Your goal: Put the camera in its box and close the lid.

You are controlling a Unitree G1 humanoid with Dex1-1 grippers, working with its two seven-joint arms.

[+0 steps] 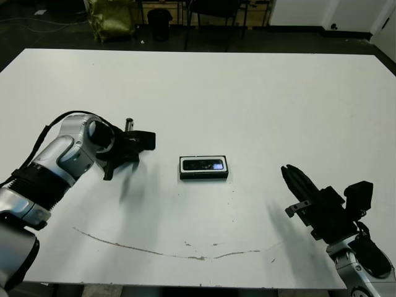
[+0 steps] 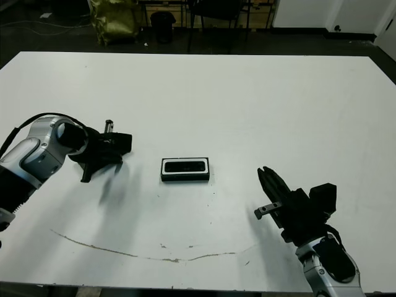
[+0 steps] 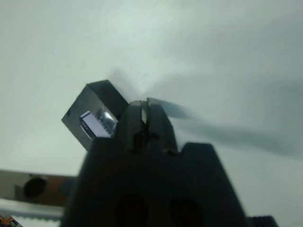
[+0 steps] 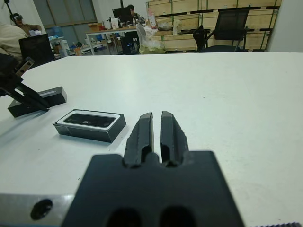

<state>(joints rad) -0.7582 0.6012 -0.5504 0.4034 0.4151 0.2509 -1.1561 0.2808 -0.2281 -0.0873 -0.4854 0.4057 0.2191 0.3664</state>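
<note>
A: Where is the box (image 1: 205, 167)?
B: Mid-desk, flat on the white desk (image 1: 247, 99), long side running left-right. Black outer walls, white lining showing as a thin rim.

A: And the camera (image 1: 205, 164)?
B: Lying inside the box, glossy face up, aligned with the tray's long axis. The right wrist view shows it seated within the white rim.

A: The lid (image 4: 37, 100)?
B: To the left of the box, apart from it, at the left gripper (image 1: 137, 143). In the right wrist view it is a thick black block, and the left gripper's fingers lie across its left end. Whether it rests fully on the desk or is slightly raised, cannot tell.

A: State of the left gripper?
B: In its own wrist view the two fingers are pressed together with only a hairline seam between them, and a black block with a pale glossy patch sits just beside the tips. The fingers do not grip the lid.

A: The right gripper (image 1: 294, 180)?
B: Near right part of the desk, well apart from the box, fingers pointing toward the far left. Fingers nearly together, a narrow slit between them, nothing held.

A: Desk surface?
B: A thin brown scratch line (image 1: 148, 250) along the near edge.
</note>
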